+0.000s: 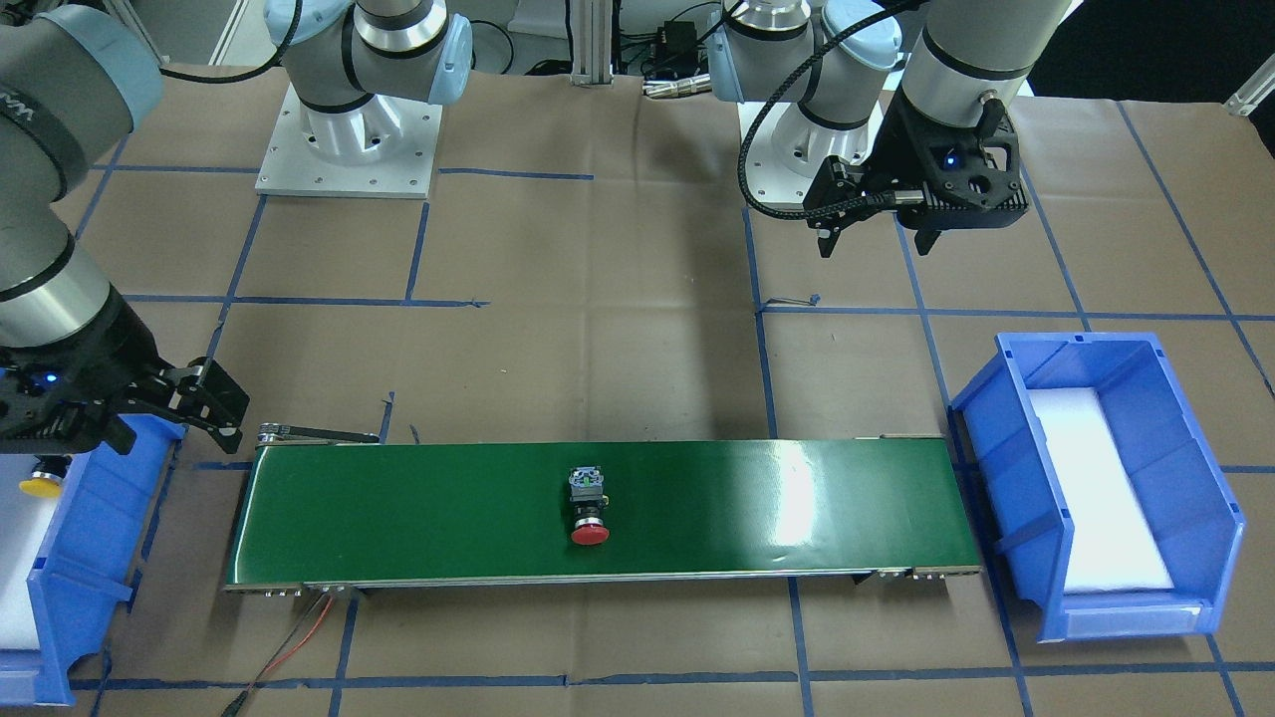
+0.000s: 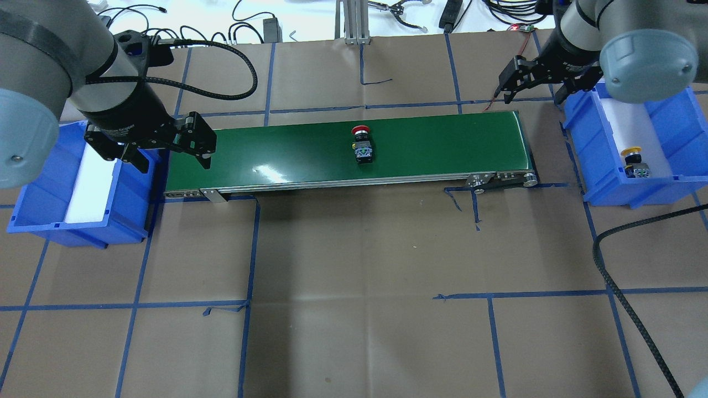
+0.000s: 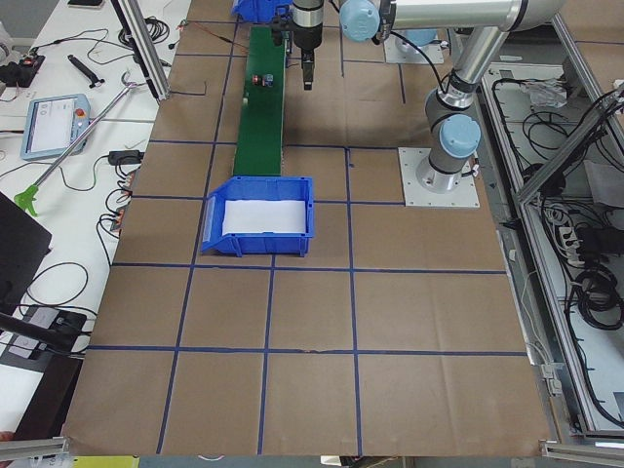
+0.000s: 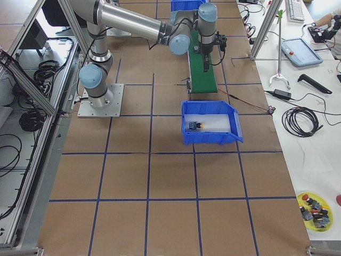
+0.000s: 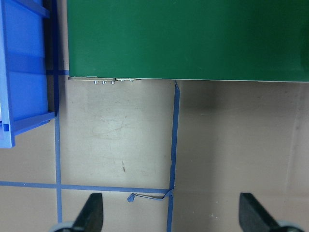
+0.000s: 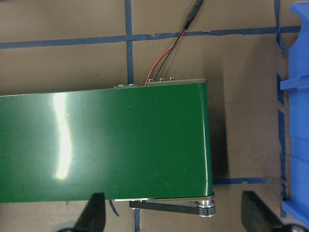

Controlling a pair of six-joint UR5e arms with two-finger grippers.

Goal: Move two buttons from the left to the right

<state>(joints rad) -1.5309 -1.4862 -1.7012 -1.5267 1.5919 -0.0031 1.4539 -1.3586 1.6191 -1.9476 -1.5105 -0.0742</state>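
The red-capped button (image 2: 362, 146) lies on its side near the middle of the green conveyor belt (image 2: 442, 149), also seen from the front (image 1: 588, 510). The yellow-capped button (image 2: 634, 162) rests on white foam in the blue bin (image 2: 677, 127) at the robot's right. My left gripper (image 2: 171, 157) hangs open and empty over the table on the near side of the belt's left end, beside the left blue bin (image 2: 33, 210). My right gripper (image 2: 532, 95) hangs open and empty above the belt's right end. Both wrist views show spread fingers (image 5: 91, 212) (image 6: 94, 212) with nothing between them.
Brown paper with blue tape lines covers the table. A red-and-black wire (image 6: 166, 53) runs out from the belt's right end. The left bin holds only white foam (image 2: 91, 188). A black cable (image 2: 625, 309) crosses the near right of the table.
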